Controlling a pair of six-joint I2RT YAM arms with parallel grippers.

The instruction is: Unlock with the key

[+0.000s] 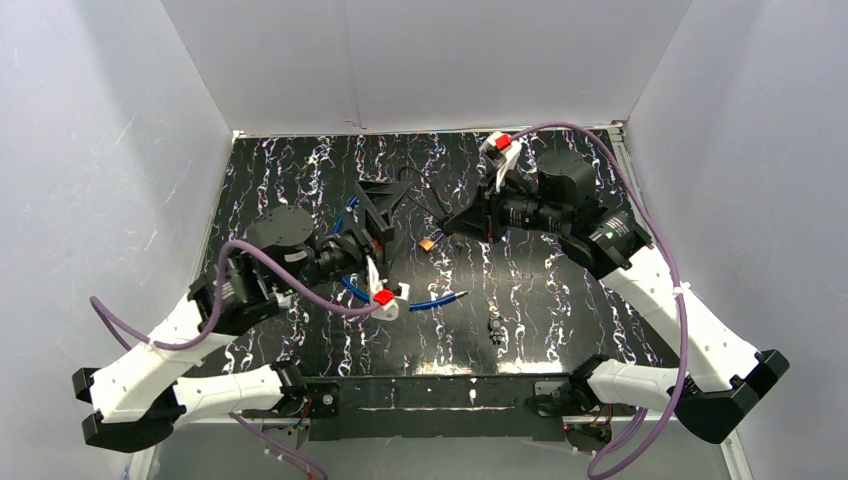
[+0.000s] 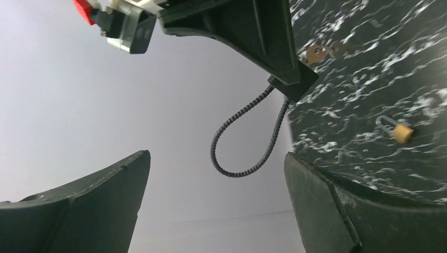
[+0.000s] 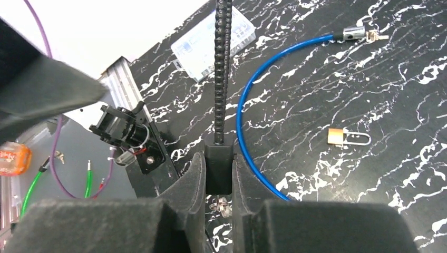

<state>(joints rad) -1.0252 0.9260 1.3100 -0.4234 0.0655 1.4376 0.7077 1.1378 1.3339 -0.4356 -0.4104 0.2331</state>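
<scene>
Plainly, white walls (image 1: 430,60) enclose a black marbled table (image 1: 300,170). The left gripper (image 2: 216,176) gapes wide, empty; the right gripper (image 3: 219,164) pinches a braided cable's black end block (image 3: 218,152).

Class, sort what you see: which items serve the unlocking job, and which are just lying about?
Job: black cable lock, clamped in the right tool; keys beside it; open left tool.
Lying about, apparently: brass padlock; blue cable lock.
</scene>
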